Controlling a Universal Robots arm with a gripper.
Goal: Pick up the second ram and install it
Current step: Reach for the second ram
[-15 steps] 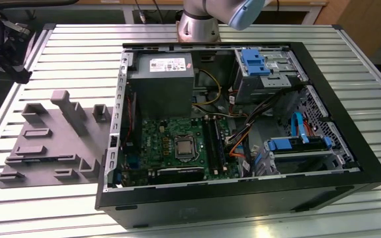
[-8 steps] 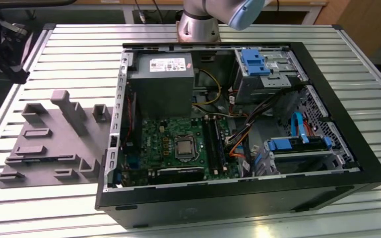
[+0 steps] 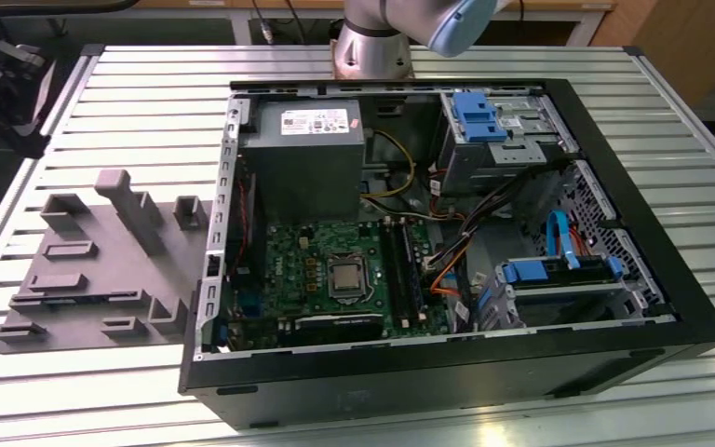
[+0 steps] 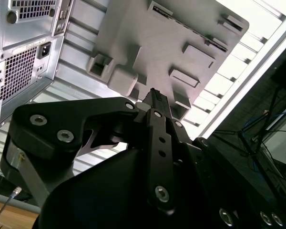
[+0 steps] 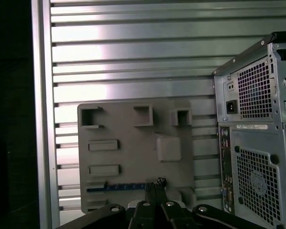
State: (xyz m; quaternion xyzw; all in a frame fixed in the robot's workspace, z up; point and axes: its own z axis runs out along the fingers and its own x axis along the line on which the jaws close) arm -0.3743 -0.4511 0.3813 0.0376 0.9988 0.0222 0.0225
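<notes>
End effector (image 5: 155, 187) narrow, empty, over holder (image 5: 128, 124); ram (image 5: 115, 187) sits apparently edge-up in its slot, easing pinching.

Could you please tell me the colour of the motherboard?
The motherboard is green, seen best in the exterior view.

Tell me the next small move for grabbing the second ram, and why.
Probably open the gripper: it looks shut and empty, well above the grey holder, where the second ram lies in a slot just beside the gripper's tip in the first wrist view. Shut, it could not straddle the stick.
</notes>
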